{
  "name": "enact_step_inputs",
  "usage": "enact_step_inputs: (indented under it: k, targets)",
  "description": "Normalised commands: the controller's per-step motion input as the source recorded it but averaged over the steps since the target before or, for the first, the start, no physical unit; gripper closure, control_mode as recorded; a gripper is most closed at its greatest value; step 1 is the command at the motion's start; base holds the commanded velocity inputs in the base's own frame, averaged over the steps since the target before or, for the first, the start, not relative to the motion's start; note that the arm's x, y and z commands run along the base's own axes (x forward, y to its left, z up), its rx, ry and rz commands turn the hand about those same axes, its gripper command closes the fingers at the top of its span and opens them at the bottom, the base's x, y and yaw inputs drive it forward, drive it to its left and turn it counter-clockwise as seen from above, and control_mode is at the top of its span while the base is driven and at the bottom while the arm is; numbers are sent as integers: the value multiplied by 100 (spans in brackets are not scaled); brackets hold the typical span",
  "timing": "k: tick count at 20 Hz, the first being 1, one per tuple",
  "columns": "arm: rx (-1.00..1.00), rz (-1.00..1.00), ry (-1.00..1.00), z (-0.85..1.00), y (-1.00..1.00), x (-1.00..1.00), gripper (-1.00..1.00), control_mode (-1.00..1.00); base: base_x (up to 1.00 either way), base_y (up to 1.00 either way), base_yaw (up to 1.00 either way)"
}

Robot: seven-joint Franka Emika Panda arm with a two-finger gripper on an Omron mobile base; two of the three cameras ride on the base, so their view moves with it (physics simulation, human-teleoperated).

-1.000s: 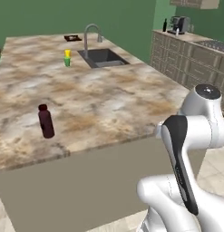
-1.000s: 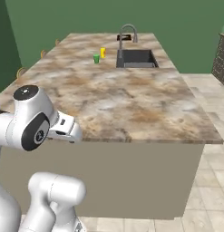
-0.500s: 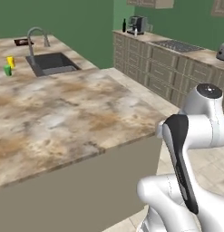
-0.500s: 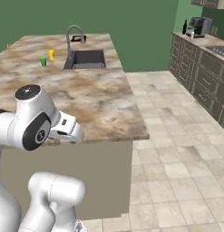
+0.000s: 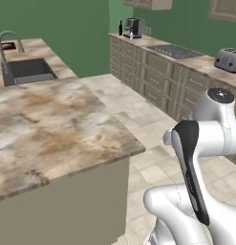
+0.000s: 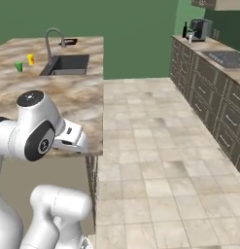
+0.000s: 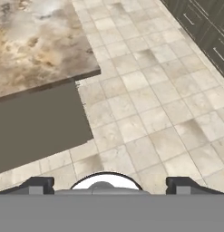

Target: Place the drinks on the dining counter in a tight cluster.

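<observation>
Jaws (image 7: 104, 183) apart (nothing between them) above tiled floor (image 7: 154, 118) beside dining counter (image 7: 36, 45).

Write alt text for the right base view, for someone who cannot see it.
A white robot arm stands at the end of a long marbled island counter with a sink and curved faucet. To the right, tiled floor runs to dark cabinets, where a coffee machine and two bottles stand at the far end.
</observation>
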Motion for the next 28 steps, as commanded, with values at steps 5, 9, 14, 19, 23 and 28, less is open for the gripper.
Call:
enact_step_inputs:
  k: [5,9,14,19,23,28]
  targets:
    - [0,0,0,0,0,0,-100,100,70,-100,7]
    - [0,0,0,0,0,0,-100,100,100,-100,28]
    - [0,0,0,0,0,0,-100,100,100,-94,44]
    - [0,0,0,0,0,0,-100,100,100,-99,35]
    - [0,0,0,0,0,0,-100,100,100,-96,20]
    - [0,0,0,0,0,0,-100,100,100,-56,13]
